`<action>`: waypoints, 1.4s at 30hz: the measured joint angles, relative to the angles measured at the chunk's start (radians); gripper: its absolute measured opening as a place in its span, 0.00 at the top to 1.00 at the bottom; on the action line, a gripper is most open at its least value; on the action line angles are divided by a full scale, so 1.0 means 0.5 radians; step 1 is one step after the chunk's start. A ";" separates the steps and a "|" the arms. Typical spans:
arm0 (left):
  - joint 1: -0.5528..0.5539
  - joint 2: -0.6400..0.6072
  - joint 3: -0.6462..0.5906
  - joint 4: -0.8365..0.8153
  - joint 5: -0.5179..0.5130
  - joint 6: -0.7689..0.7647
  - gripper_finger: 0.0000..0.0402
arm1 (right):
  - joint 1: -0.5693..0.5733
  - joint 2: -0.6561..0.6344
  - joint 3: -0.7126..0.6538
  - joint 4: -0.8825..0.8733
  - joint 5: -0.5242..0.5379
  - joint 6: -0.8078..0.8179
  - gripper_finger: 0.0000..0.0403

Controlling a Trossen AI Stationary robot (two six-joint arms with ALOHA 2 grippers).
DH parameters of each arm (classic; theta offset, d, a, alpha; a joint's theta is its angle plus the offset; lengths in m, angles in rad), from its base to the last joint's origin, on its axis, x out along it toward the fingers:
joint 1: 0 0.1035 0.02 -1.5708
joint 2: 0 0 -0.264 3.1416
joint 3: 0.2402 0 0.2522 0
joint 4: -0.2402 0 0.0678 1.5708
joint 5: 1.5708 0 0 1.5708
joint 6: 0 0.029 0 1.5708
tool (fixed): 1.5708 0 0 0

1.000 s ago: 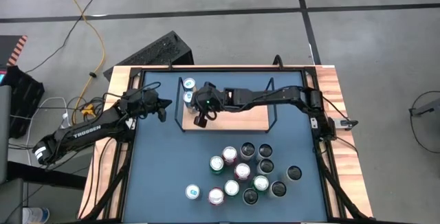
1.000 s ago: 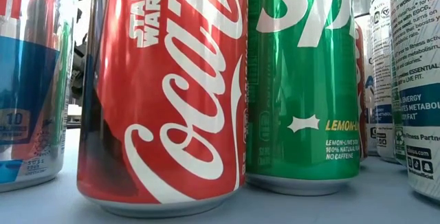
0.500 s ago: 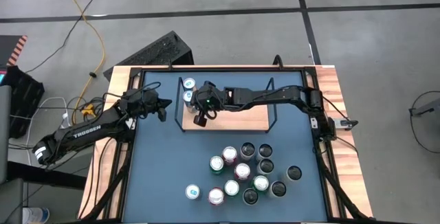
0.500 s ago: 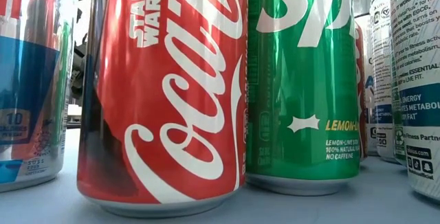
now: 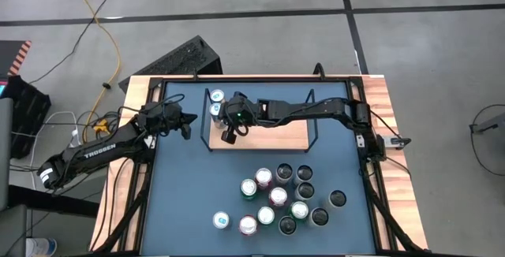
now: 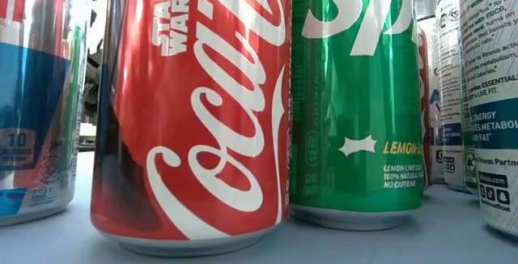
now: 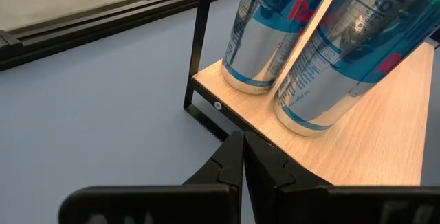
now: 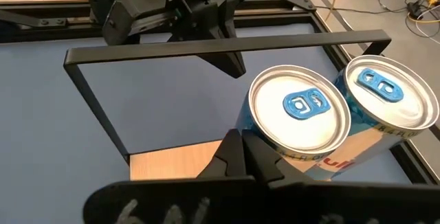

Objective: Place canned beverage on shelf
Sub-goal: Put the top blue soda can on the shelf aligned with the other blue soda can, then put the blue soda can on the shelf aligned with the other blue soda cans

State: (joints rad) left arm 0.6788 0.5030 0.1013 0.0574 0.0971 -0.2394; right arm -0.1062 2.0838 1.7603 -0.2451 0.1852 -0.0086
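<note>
The shelf, a light-wood board in a black wire frame, lies at the far middle of the blue table. Two blue-and-silver cans stand upright on its left end, the nearer can beside the farther one. My right gripper hangs shut over the board just near-side of them, its tips pointing at the left rail. My left gripper hovers shut over the table left of the shelf, its tips aimed at the shelf's corner. My right gripper's shut fingertips stand close against the side of the nearer can; whether they touch it, I cannot tell. My left gripper touches nothing.
Several cans stand clustered on the table's near right part; a red cola can and a green one fill the low view. The shelf's right half is bare wood. Its black rails rise at both ends.
</note>
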 joint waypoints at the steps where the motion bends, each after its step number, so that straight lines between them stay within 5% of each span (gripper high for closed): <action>1: 0.000 0.001 0.000 0.000 0.000 0.000 1.00 | 0.000 0.000 0.000 0.000 0.000 0.000 1.00; 6: 0.000 0.000 0.000 0.002 0.031 -0.019 1.00 | 0.031 -0.002 0.001 0.000 0.000 0.001 1.00; 15: -0.021 -0.144 0.061 -0.092 0.446 -0.264 1.00 | 0.178 -0.392 0.006 -0.088 0.000 -0.005 1.00; 26: -0.363 -0.302 0.831 -1.076 0.471 -0.212 1.00 | 0.338 -1.196 0.008 -0.549 0.281 -0.006 0.99; 34: -0.824 -0.176 1.394 -1.174 0.292 -0.394 1.00 | 0.454 -1.544 0.005 -0.963 0.536 -0.005 0.85; 42: -1.357 0.390 1.879 -1.034 0.253 -0.218 0.99 | 0.475 -1.647 0.004 -1.217 0.537 -0.009 0.68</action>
State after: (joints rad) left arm 0.0005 0.6981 1.0405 -0.4595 0.2234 -0.3485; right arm 0.1314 1.2601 1.7622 -0.8537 0.4539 -0.0129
